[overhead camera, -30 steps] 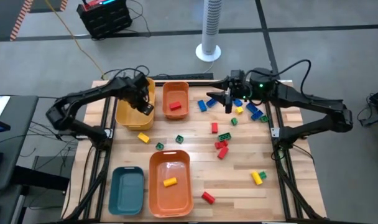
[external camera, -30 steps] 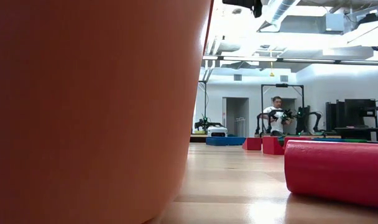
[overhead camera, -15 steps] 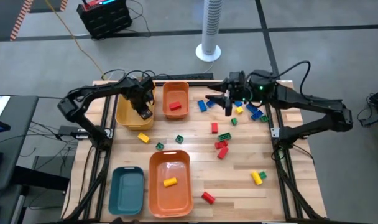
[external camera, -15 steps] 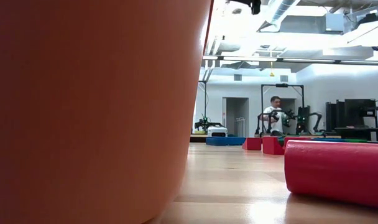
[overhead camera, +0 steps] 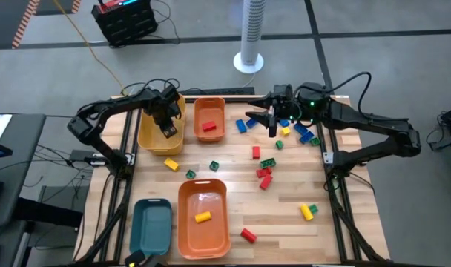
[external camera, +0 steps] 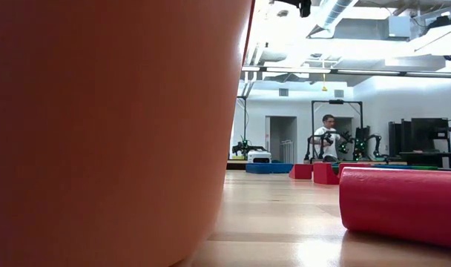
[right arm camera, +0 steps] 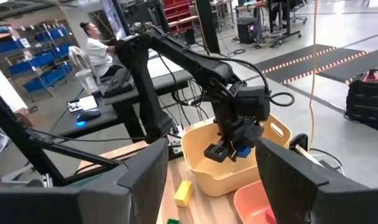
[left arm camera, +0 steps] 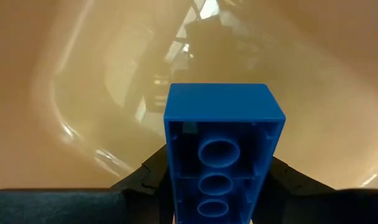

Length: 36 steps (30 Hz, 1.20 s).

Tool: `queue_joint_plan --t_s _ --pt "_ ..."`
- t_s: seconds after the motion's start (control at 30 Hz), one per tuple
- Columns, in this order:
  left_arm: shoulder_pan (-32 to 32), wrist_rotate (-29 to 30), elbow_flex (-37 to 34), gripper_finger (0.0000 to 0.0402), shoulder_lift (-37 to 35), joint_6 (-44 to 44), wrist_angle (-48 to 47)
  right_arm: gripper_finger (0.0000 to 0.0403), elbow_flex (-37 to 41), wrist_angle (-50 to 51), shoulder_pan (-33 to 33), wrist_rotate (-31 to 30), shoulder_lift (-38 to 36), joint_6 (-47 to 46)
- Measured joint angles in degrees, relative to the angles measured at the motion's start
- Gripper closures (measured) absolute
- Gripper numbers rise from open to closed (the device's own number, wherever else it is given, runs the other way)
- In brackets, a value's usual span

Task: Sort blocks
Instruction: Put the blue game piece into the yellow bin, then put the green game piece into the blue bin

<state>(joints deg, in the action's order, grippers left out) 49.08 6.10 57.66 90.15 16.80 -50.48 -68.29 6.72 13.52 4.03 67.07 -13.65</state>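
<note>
Left gripper (overhead camera: 168, 130) gripping blue block (left arm camera: 221, 152) above yellow bin (overhead camera: 146, 139); risking missort; right gripper (overhead camera: 271, 122) idling open.

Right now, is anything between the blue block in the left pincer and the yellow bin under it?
Nothing visible. The left pincer holds the blue block over the yellow bin, and the bin's bare inside shows past the block.

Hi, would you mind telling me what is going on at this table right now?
The robot is sorting toy blocks into bins. The left gripper holds a blue block over the yellow bin. The right gripper hangs open above the loose blocks at the table's far right.
</note>
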Motion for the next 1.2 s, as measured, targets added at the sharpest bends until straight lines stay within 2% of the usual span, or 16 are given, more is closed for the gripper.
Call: queue_joint_plan --t_s 0.13,0.37,0.57,0.7,0.93,1.2 --pt "-0.26 0.83 -0.01 0.0270 0.00 4.21 1.73 0.0148 0.00 -0.01 0.00 0.00 0.00 0.00" --pt "-0.26 0.99 -0.01 0.0269 0.00 18.34 3.83 0.0148 0.00 -1.86 -1.15 0.00 0.00 0.00" --pt "-0.26 0.49 -1.62 0.0252 0.00 24.96 6.09 0.0148 0.00 -2.05 -2.07 -1.18 0.00 0.04" --pt "-0.55 0.31 -3.16 0.0249 0.00 25.62 6.29 0.0148 0.00 -2.05 -2.23 -1.25 0.00 0.02" --pt "-1.42 0.42 -3.25 0.0238 0.00 21.34 6.29 0.0148 0.00 -2.05 -2.24 -1.25 0.00 0.07" --pt "-2.72 0.47 -3.25 0.0169 0.00 19.04 6.23 0.0148 0.00 -2.04 -2.19 -1.22 0.00 0.17"
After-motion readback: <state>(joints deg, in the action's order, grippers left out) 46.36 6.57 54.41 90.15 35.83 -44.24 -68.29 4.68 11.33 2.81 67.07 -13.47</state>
